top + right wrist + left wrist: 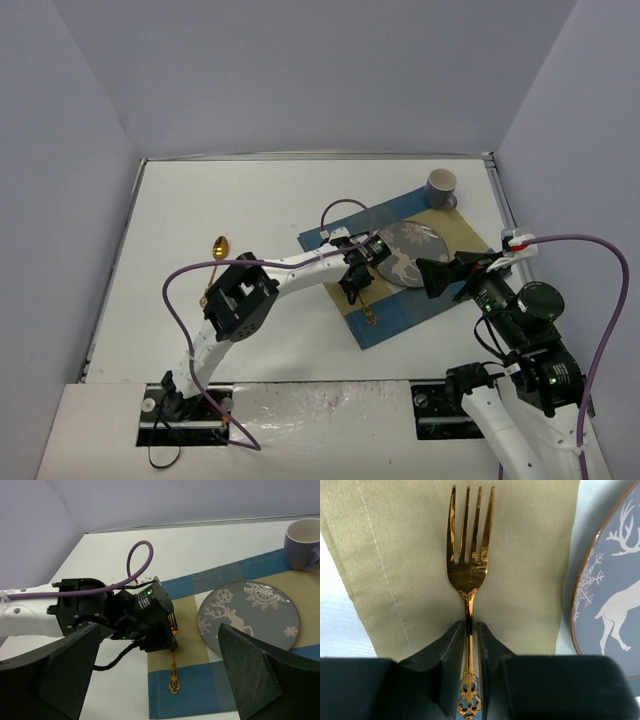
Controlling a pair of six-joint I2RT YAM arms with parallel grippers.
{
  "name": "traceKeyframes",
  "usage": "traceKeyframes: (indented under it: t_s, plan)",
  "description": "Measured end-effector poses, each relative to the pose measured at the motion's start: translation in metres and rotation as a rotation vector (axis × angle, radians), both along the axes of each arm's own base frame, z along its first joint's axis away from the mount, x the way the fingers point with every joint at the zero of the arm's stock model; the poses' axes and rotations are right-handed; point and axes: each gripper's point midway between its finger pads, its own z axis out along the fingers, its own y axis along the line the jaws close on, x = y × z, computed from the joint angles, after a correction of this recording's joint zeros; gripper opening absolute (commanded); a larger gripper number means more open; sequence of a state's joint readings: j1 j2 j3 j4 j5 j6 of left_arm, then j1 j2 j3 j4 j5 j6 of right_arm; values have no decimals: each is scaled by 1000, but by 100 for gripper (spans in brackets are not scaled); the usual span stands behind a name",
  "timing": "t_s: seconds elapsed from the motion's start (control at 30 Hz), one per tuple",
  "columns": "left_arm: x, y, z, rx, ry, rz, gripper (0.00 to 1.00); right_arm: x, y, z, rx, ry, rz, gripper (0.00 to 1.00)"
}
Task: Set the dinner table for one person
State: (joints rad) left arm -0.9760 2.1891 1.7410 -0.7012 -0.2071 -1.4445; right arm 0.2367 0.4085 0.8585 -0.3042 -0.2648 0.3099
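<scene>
A gold fork (468, 570) lies flat on the beige part of the checked placemat (395, 555), left of the grey reindeer plate (615, 595). My left gripper (470, 630) is down on the mat with its jaws opening around the fork's handle. In the top view the left gripper (355, 280) sits at the plate's (405, 252) left edge, on the dinner table (200, 200). My right gripper (450, 272) hangs open and empty above the mat, right of the plate. The right wrist view shows the fork (173, 677), the plate (250, 615) and the open right gripper (159, 625).
A grey mug (442, 188) stands at the placemat's (400, 322) far corner; it also shows in the right wrist view (302, 542). A gold spoon (218, 248) lies on the bare table left of the left arm. Walls enclose the table on three sides.
</scene>
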Motion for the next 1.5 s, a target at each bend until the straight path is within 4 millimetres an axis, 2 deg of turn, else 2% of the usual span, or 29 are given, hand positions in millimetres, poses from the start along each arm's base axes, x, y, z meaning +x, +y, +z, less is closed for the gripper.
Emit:
traceKeyframes:
  t_s: [0.17,0.3,0.4,0.5,0.6,0.77,0.9,1.0,1.13,1.23,1.3,1.5]
  plan:
    - [2,-3,1,-13,-7,0,34,0,0,0,0,-1,0,100]
    - [1,-2,5,-26,-15,1,52,-1,0,1,1,-3,0,100]
    - [-2,2,6,-30,-16,3,62,-2,0,2,2,-8,0,100]
    - [-7,9,13,-35,-18,-5,67,-3,-1,2,3,-11,0,100]
    - [-10,20,33,-50,-46,-28,71,-3,-1,1,4,-6,0,100]
    - [-5,49,79,-71,-154,-127,75,-2,0,0,4,3,0,100]
    - [14,102,109,-10,-243,-228,75,4,1,-6,4,34,-1,100]
    - [35,155,126,60,-292,-298,75,9,4,-12,-4,65,6,100]
    - [59,232,138,138,-322,-357,75,15,9,-21,-21,101,32,100]
    - [72,276,138,151,-331,-386,75,18,12,-24,-29,116,46,100]
    - [79,298,133,123,-336,-416,75,18,14,-25,-34,114,59,100]
    - [94,344,100,47,-308,-504,75,19,20,-25,-47,111,100,100]
